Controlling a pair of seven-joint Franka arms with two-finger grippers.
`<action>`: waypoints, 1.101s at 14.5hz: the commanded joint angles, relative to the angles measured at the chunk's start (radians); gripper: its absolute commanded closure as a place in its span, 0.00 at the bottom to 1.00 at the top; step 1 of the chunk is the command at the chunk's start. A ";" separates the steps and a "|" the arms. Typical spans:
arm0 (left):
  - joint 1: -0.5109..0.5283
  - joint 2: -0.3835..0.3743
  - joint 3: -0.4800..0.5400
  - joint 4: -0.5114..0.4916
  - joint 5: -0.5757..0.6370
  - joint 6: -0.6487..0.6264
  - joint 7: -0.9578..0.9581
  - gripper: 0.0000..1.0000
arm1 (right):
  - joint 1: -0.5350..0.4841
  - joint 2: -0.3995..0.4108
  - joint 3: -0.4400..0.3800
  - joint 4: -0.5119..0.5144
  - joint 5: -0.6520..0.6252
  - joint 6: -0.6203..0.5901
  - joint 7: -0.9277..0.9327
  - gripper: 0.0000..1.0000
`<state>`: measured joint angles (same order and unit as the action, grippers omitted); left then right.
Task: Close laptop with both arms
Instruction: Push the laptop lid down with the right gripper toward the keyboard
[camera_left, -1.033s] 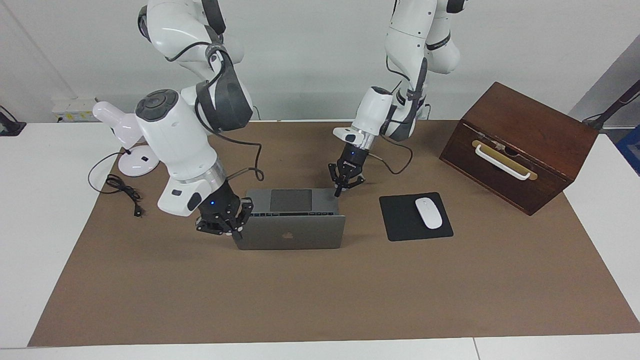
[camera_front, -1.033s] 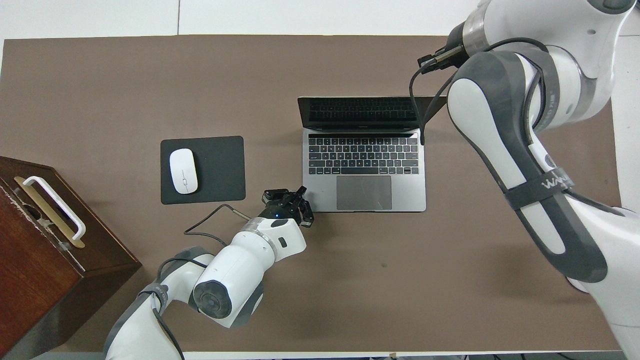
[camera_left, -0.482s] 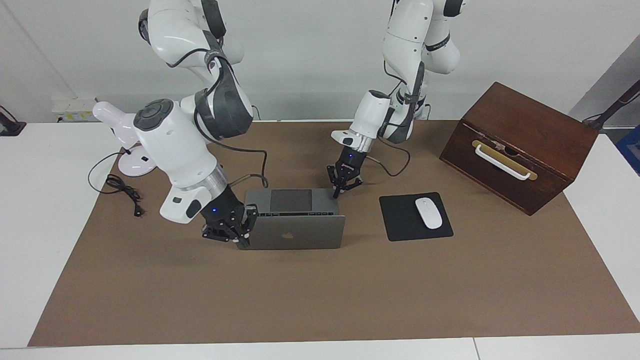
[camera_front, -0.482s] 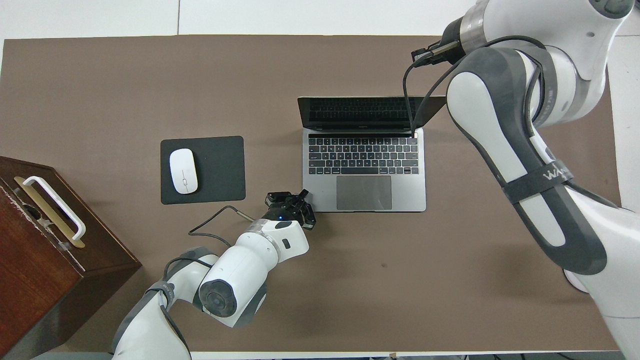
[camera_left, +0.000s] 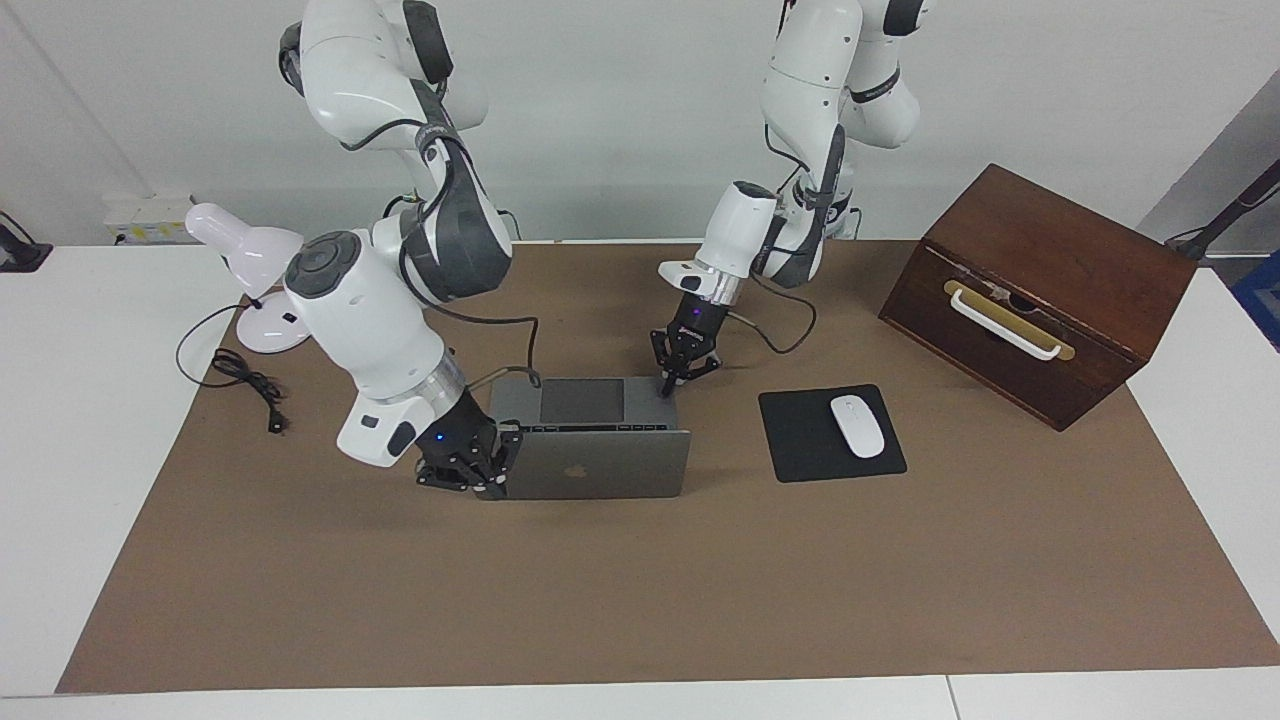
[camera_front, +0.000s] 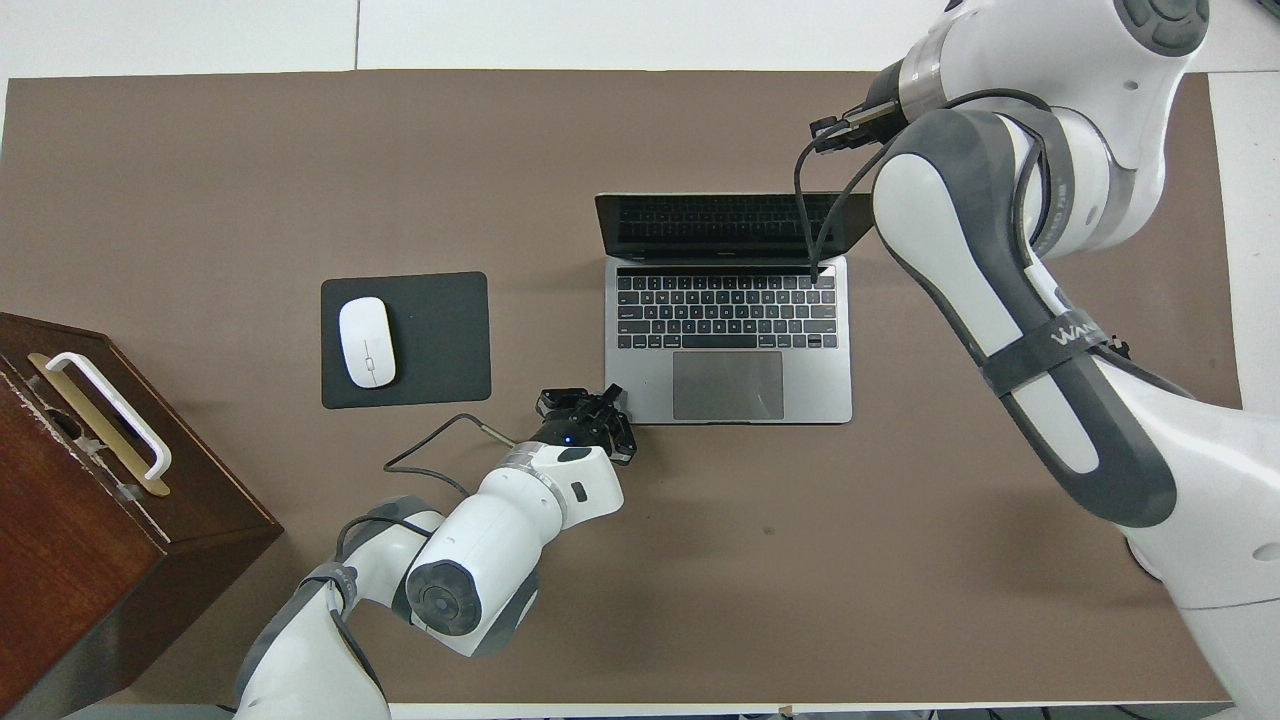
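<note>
The open laptop sits at centre frame on the counter, the left end effector closed at its deck corner, the right end effector closed beside its lid, neither gripping anything.

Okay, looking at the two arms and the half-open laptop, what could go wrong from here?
1. The right gripper, shut, is behind the lid at one corner only. The laptop may twist or slide on the brown mat instead of folding.
2. The left gripper, shut, presses down at just one corner of the deck nearest the robots. If it slips off, the base could tip or shift.
3. The right arm's cable hangs over the keyboard and may get pinched under the closing lid.
</note>
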<state>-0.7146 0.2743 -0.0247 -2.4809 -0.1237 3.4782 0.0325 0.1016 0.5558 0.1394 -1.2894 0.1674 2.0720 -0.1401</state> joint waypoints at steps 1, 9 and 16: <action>-0.020 0.026 0.017 0.014 0.001 0.021 0.024 1.00 | -0.002 -0.025 0.011 -0.056 0.026 0.022 0.017 1.00; -0.023 0.039 0.017 0.014 0.001 0.022 0.055 1.00 | 0.007 -0.042 0.014 -0.102 0.026 -0.018 0.017 1.00; -0.028 0.040 0.017 0.013 0.001 0.024 0.059 1.00 | 0.023 -0.103 0.014 -0.217 0.026 -0.029 0.022 1.00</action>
<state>-0.7159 0.2757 -0.0246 -2.4808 -0.1237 3.4806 0.0793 0.1338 0.5014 0.1477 -1.4367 0.1675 2.0452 -0.1296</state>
